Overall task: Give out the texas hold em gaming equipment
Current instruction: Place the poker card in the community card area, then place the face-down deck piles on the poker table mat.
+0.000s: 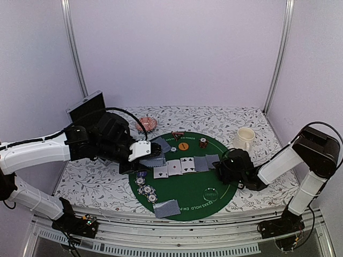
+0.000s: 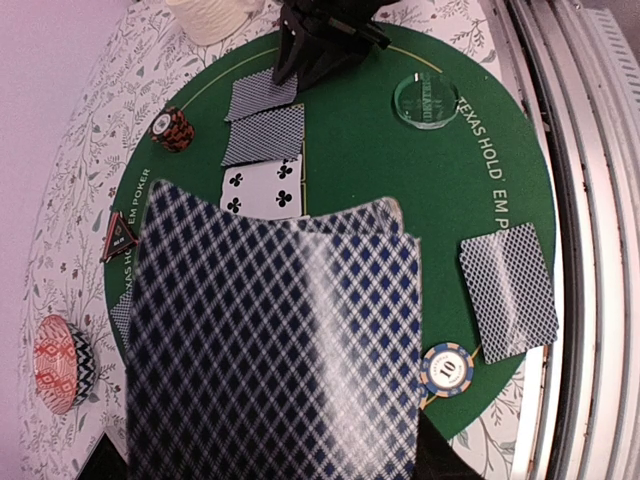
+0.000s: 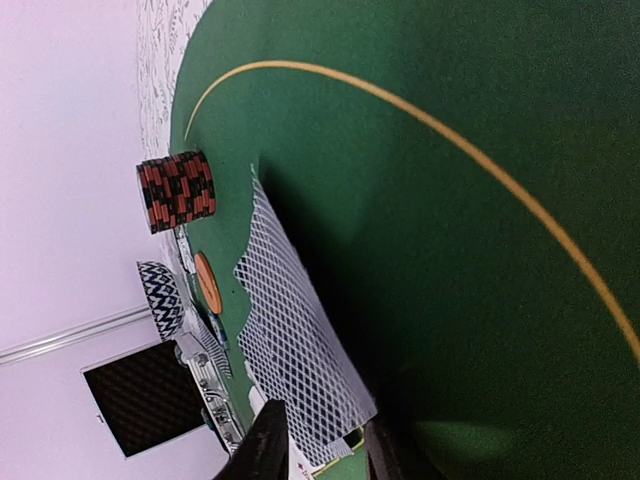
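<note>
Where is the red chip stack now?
Top view: the red chip stack sits on the green mat's far right, between the orange button and the cream mug.

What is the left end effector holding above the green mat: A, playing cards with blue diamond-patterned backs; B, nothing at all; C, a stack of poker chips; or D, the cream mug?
A: the left end effector grips playing cards, whose blue diamond-patterned backs fill most of the left wrist view.

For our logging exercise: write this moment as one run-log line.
left tool: gripping card stack above green mat | right tool: jaws apart at face-down card
</note>
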Robot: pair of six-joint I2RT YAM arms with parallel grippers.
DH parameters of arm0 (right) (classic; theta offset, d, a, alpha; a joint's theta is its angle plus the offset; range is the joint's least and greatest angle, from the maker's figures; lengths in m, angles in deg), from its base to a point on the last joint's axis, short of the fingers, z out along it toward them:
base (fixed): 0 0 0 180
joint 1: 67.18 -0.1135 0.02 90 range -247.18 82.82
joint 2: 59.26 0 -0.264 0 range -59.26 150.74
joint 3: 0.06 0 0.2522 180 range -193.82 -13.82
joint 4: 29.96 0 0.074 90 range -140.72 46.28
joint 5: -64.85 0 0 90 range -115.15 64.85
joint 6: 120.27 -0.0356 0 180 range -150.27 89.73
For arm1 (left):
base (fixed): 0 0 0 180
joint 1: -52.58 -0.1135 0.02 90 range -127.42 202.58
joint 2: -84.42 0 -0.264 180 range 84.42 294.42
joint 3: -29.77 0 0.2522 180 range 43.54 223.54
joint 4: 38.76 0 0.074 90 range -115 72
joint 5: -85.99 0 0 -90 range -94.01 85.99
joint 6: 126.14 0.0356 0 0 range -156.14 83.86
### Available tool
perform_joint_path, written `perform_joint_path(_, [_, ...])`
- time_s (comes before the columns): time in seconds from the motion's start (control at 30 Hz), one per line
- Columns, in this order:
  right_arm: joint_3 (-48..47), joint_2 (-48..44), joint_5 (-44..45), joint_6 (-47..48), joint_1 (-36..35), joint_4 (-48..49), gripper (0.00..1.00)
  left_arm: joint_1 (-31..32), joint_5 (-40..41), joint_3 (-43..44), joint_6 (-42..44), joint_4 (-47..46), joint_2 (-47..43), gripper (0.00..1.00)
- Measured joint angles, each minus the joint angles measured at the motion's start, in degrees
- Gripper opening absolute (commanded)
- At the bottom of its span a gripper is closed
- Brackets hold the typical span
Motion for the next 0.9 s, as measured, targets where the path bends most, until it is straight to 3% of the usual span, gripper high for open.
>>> perform_joint_path(0.1, [1.16, -1.09, -0.39, -0.85, -0.46, 0.98, 0.38, 0.0, 0.02, 0.0, 0.0, 0.0, -0.04, 0.43])
perform_joint_path(0.3, [5.46, -6.16, -1.27, -2.21, -1.62, 1.33, 0.61, 0.0, 0.11, 0.0, 0.0, -0.04, -0.72, 0.44])
perform_joint_path(0.5, [10.14, -13.86, -1.79, -2.36, -2.62, 0.15, 0.76, 0.0, 0.5, -0.15, -0.02, -0.83, -0.76, 0.44])
perform_joint_path(0.63, [8.46, -18.86, -1.79, 4.72, -2.62, -4.2, 0.79, 0.0, 0.83, -0.7, -0.15, -1.79, -0.72, 0.44])
perform_joint_path(0.9, [-3.37, -29.31, -1.46, 30.01, -2.62, -16.87, 0.8, -3.91, 1.51, -1.88, -6.67, -5.05, 0.76, 0.44])
